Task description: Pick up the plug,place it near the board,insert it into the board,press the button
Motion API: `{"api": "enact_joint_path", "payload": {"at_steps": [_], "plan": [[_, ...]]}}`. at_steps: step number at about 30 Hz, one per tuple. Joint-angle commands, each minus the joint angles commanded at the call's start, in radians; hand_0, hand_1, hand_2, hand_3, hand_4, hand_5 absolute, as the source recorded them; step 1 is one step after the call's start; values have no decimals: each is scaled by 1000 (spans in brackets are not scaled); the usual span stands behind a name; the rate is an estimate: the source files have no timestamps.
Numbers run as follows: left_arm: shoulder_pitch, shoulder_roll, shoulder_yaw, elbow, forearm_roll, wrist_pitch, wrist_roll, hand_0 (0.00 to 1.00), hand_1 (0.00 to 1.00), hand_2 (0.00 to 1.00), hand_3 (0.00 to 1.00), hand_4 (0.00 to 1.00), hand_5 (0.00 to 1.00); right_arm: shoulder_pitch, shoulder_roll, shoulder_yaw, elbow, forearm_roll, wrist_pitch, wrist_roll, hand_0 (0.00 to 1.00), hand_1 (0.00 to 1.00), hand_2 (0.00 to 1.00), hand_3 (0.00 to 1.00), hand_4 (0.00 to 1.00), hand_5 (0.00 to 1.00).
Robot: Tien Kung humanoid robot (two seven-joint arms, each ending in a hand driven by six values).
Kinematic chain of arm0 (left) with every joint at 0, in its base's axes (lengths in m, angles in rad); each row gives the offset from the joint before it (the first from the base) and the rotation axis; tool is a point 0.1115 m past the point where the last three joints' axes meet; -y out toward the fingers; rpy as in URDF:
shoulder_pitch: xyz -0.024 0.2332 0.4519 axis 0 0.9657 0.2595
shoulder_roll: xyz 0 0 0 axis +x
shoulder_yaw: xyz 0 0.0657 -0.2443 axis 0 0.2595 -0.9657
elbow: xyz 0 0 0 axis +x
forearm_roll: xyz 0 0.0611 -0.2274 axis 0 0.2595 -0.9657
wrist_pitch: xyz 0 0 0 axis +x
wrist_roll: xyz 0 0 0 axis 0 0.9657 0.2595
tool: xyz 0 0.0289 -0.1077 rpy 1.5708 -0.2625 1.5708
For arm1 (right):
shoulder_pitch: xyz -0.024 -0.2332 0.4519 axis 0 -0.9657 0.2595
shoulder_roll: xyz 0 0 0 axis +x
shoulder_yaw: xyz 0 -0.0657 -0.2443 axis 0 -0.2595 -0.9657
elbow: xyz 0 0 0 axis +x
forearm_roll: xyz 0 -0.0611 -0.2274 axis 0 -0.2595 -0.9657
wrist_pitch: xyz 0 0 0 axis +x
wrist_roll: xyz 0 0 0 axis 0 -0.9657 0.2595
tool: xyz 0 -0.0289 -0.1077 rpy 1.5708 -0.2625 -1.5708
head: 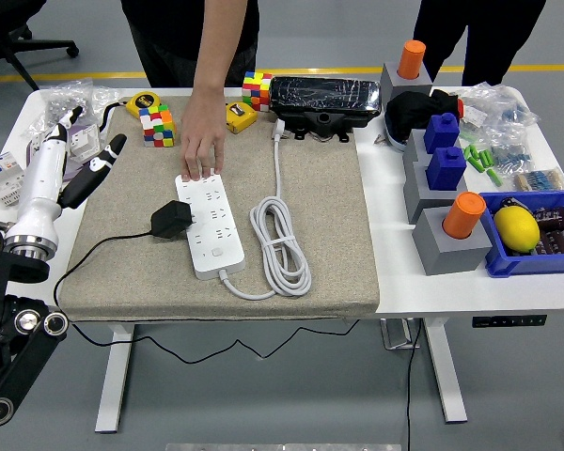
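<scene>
Plug: black, blocky adapter body with a thin black cord trailing off toward 8 o'clock over the mat edge. It sits at the left long side of the board, touching it about midway down; whether its pins are fully seated cannot be told.

Board: white power strip, long and narrow, lying on the beige mat and running from 11 o'clock to 5 o'clock. Rows of sockets show on its top face. Its thick white cable leaves the near end and lies coiled just beside it at 3 o'clock.

Left hand: white shell with black fingertips, raised at the table's 9 o'clock edge, well apart from the plug. Fingers extended and loosely spread, holding nothing.

Right hand: out of view.

Person's hand: reaching in from 12 o'clock, fingertips pressed on the far end of the board.

Blue bin: at the table's 4 o'clock corner, holding a yellow lemon and some dark packets that are too small to identify.

Grey blocks: at 3 o'clock, each with a peg standing in it; the nearest carries an orange cylinder, two further back carry blue pieces.

Far edge: Rubik's cubes near 11 o'clock, black case at 12 o'clock.
</scene>
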Motion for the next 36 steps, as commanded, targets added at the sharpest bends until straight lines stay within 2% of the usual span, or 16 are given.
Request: {"api": "enact_joint_path", "payload": {"at_steps": [2, 3, 4, 5, 9, 10, 11, 15, 19, 26, 36], "plan": [[16, 14, -5, -29, 36, -54, 44, 975, 955, 932, 919, 998, 998, 1, 0, -1, 0, 1, 0, -1, 826, 786, 765, 805, 998, 998], [23, 22, -3, -42, 37, -72, 47, 975, 955, 932, 919, 998, 998, 1, -1, 0, 0, 1, 0, -1, 826, 786, 765, 805, 998, 998], [28, 27, -1, -52, 44, -85, 52, 871, 865, 834, 835, 998, 998, 0, -1, 0, 0, 0, -1, -1, 826, 785, 763, 805, 998, 998], [35, 32, 1, -68, 61, -105, 61, 871, 865, 834, 835, 998, 998, 1, -2, 1, 0, 0, -1, -2, 826, 785, 763, 805, 998, 998], [58, 42, 24, -105, 51, -134, 56, 871, 865, 834, 835, 998, 998, 1, -4, -1, 0, 4, -2, -2, 826, 785, 763, 805, 998, 998], [61, 44, 30, -109, 48, -137, 54, 794, 787, 774, 768, 998, 998, 1, -4, -1, 0, 4, -2, -2, 826, 784, 762, 805, 998, 998], [64, 46, 45, -114, 29, -143, 49, 794, 787, 774, 768, 998, 998, 0, -4, -1, 0, 5, -1, -2, 826, 784, 762, 805, 998, 998], [67, 47, 85, -120, 0, -157, 42, 794, 787, 774, 768, 998, 998, 1, -4, -1, 0, 5, -1, -3, 826, 784, 762, 805, 998, 998], [69, 44, 112, -114, -9, -150, 36, 792, 775, 765, 756, 998, 998, 2, -4, -2, 0, 6, 0, -1, 826, 783, 763, 805, 998, 998], [55, 35, 169, -76, -31, -155, 19, 799, 776, 766, 755, 998, 998, 2, -4, -1, 0, 3, -1, -2, 825, 782, 761, 805, 998, 998], [42, 26, 180, -31, -33, -151, 0, 815, 784, 768, 757, 998, 998, 3, -5, 5, 0, -1, -2, -2, 826, 773, 761, 804, 998, 998]]}}
